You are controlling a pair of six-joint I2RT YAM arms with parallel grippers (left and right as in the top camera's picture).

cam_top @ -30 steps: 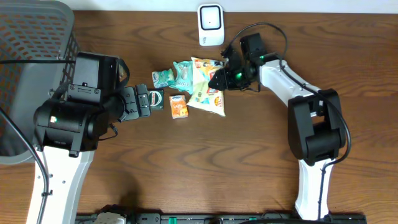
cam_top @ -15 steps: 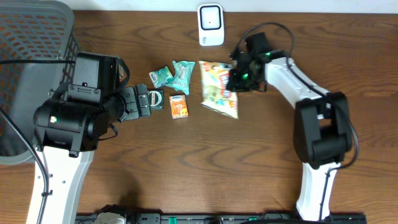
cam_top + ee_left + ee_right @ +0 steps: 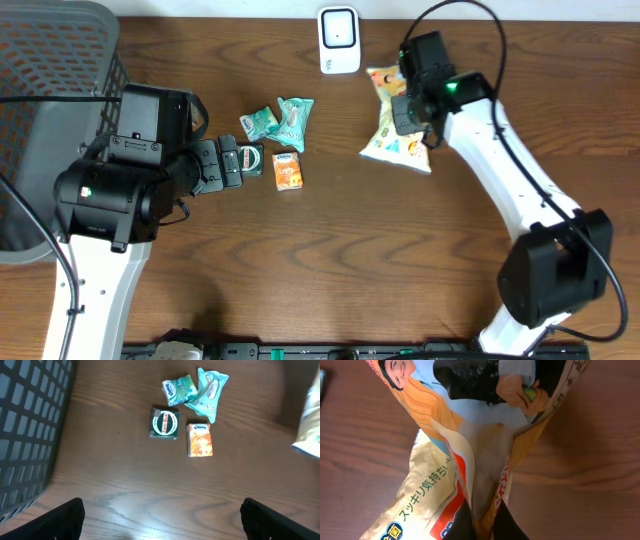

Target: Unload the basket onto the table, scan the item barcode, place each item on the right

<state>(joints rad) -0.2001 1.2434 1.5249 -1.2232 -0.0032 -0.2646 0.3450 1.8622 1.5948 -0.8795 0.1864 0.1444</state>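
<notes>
Overhead, snack bag: the snack bag hangs at the back right of the desk, just right of the white scanner.
Overhead, right fingers: the right fingers are clamped on the bag's upper part.
Overhead, left fingers: the left fingers are spread wide, just beside a green tin.
Overhead, other things: an orange box and two teal packets lie between the arms; a basket stands at the far left.
Left wrist, view: both finger tips sit wide apart at the bottom corners, holding nothing. The tin, box and packets lie ahead, and the bag's edge shows at the right.
Right wrist, view: the fingers pinch a crumpled fold of the bag, which fills the frame above the desk.
</notes>
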